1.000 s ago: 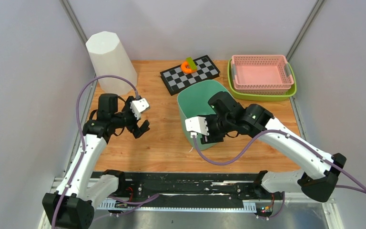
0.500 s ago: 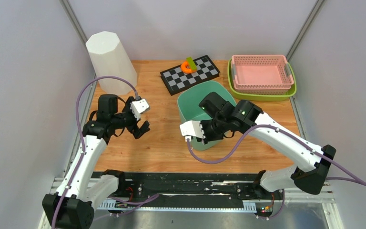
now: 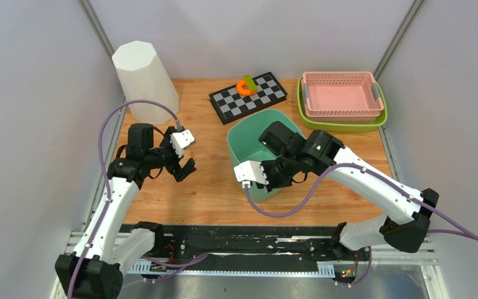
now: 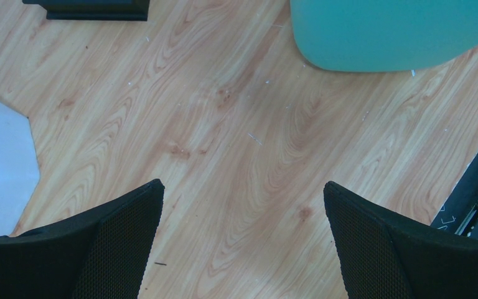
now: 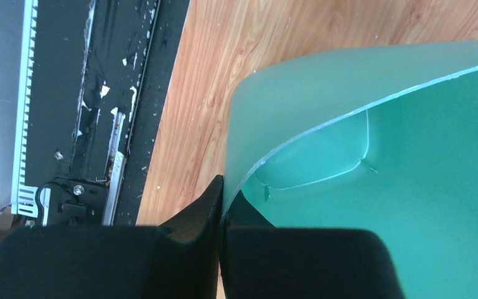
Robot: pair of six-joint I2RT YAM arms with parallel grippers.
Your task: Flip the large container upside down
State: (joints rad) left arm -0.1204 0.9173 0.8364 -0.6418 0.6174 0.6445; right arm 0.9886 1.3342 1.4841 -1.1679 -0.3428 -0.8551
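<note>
Your right tool (image 5: 223, 187) is pinched tight on the 6 o'clock rim of the large green container (image 3: 252, 140), mouth up at the middle of the bench (image 3: 211, 193). Your left tool (image 4: 243, 205) gapes wide, empty, at its 9 o'clock.

Your top camera looks down from above and behind the arm bases (image 3: 90, 277), taking in the whole table (image 3: 205, 193). Your left wrist camera faces down, close over the wood; your right wrist camera sits hard against the green bin (image 5: 411, 187). All three catch that bin.
</note>
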